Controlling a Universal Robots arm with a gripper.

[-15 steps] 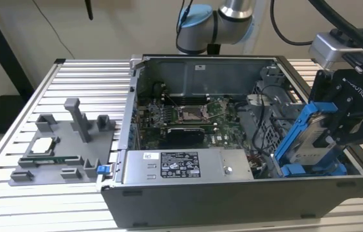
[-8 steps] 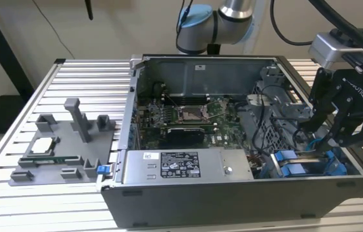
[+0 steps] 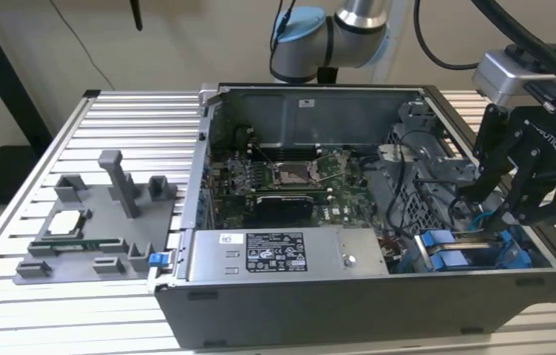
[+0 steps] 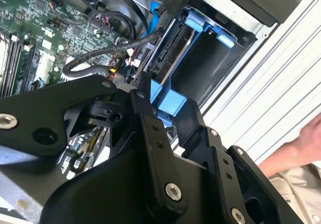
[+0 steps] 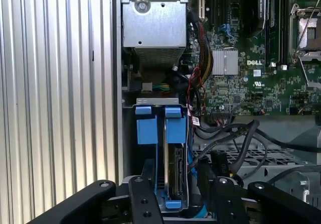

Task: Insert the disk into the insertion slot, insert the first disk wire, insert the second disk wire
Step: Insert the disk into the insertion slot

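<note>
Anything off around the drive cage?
A person's hand is over the slatted table beside the computer case, in the second wrist view. The disk sits square in the insertion slot; no damage shows.

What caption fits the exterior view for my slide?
Robot gripper over the blue-framed disk inside an open computer case.

A robotics lab bench — an opened computer case [image 3: 357, 314] sits on a slatted aluminium table [image 3: 130, 111], beside a grey parts fixture [image 3: 91, 237], with a robot arm [image 3: 327, 41] behind
</note>
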